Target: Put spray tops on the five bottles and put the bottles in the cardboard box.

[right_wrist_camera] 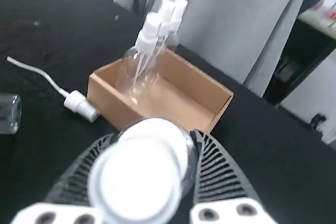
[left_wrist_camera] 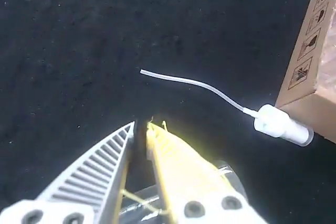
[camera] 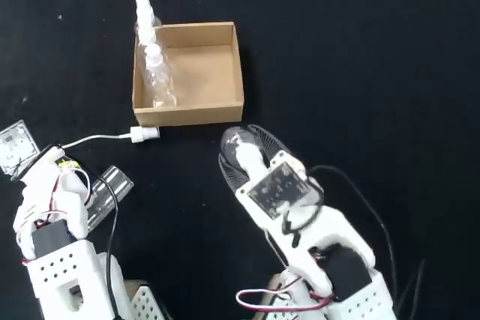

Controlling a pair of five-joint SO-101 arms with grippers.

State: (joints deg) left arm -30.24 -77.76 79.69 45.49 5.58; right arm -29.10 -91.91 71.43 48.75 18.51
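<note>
The open brown cardboard box [camera: 187,115] sits toward the far side of the table, left of centre. Three clear plastic bottles with white spray tops [right_wrist_camera: 142,61] stand upright inside it, crowded along its left wall. The rest of the box floor is bare.

A fourth clear bottle with a white spray top [camera: 241,154] is clamped between the ribbed jaws of the right gripper [right_wrist_camera: 156,132]. It is held above the table, just in front of the box's near right corner, with its top pointing up and back toward the right arm.

A loose white spray top with a long thin dip tube [camera: 144,134] lies on the table, just beside the box's near wall at its left corner. Its tube curves away toward the left arm. An uncapped clear bottle [camera: 112,185] lies on its side nearer the front edge, close beside the left arm.

The left gripper [left_wrist_camera: 140,127] hangs low over the table with its white and yellow jaws drawn almost together. Only a narrow slit is left between them, with nothing in it. The tip of the dip tube lies just beyond its fingertips.

The table [camera: 360,73] is covered in a black, slightly speckled cloth. Behind its far edge hangs a grey draped fabric [right_wrist_camera: 236,19].
</note>
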